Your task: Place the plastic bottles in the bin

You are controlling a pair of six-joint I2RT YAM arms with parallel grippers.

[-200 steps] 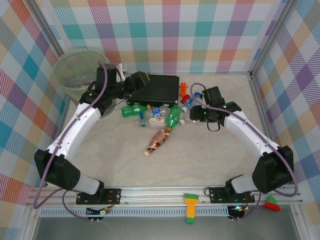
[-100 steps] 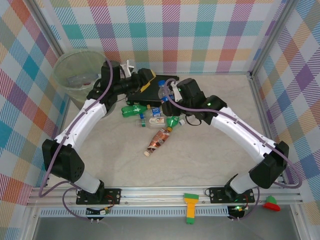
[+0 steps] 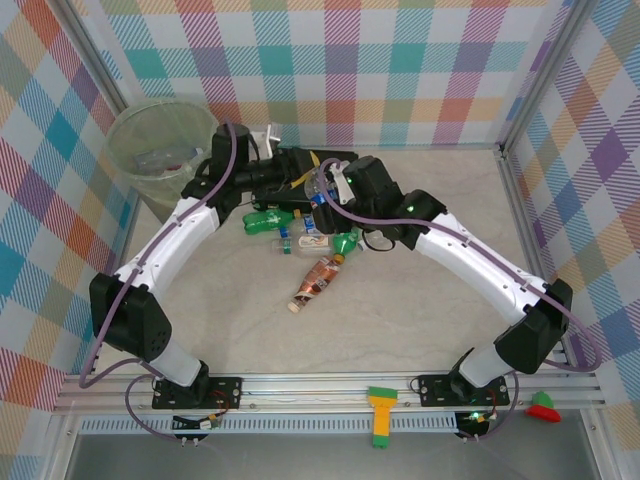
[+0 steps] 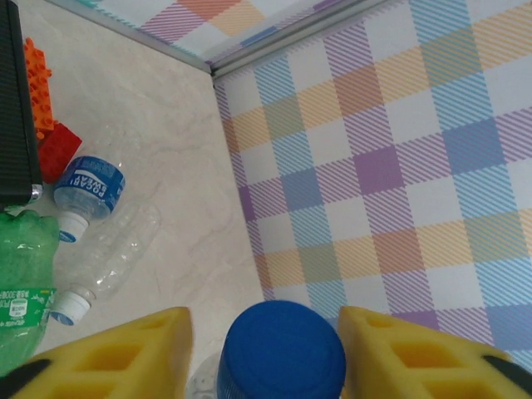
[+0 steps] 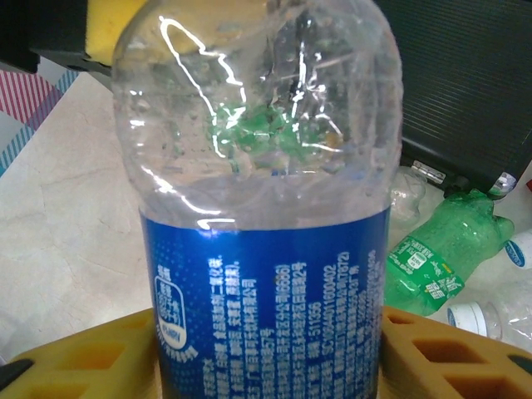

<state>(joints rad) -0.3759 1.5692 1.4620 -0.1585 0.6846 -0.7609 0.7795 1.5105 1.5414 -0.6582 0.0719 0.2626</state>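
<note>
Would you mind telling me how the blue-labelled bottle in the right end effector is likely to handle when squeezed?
The blue-labelled bottle shows no liquid above its label, so it is probably light. Its thin clear wall looks crinkled, so it may buckle in the right end effector. Round and glossy, it could twist or slip.

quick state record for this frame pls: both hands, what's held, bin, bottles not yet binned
right hand: shut on blue-label bottle, clear plastic, held near the black case
left hand: open, fingers either side of a blue cap, apparently that bottle's, gap on one side only
bin: far left corner, something inside, too unclear to name
loose bottles: green bottle, brown-label bottle, several more beside them
phase: probably a right-to-left handover
</note>
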